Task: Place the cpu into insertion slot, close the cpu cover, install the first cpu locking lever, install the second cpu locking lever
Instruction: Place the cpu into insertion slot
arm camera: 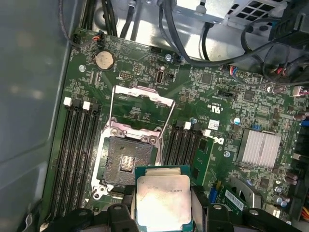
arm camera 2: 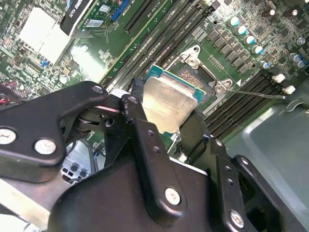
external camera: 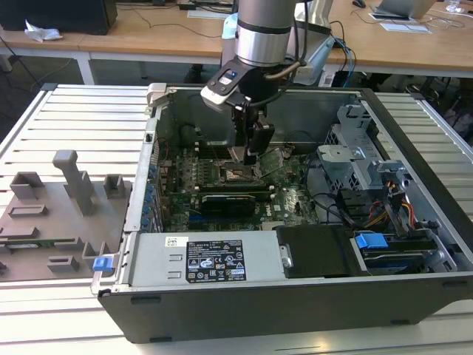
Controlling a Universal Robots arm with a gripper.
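Office behind; open PC case [external camera: 295, 307] on slatted desk [external camera: 74, 111]. Gripper [external camera: 248, 153] pinches the cpu [arm camera: 163, 200] by its edges, 12 o'clock of the insertion slot [external camera: 238, 176] in exterior view, cpu cover [arm camera: 136, 129] up. I'd square corners, lower flat.

No legible print on white label [external camera: 214, 262]

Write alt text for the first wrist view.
The gripper holds the cpu, silver top showing, over the green motherboard near the empty insertion slot. The cpu cover is swung open; black memory slots flank the socket.
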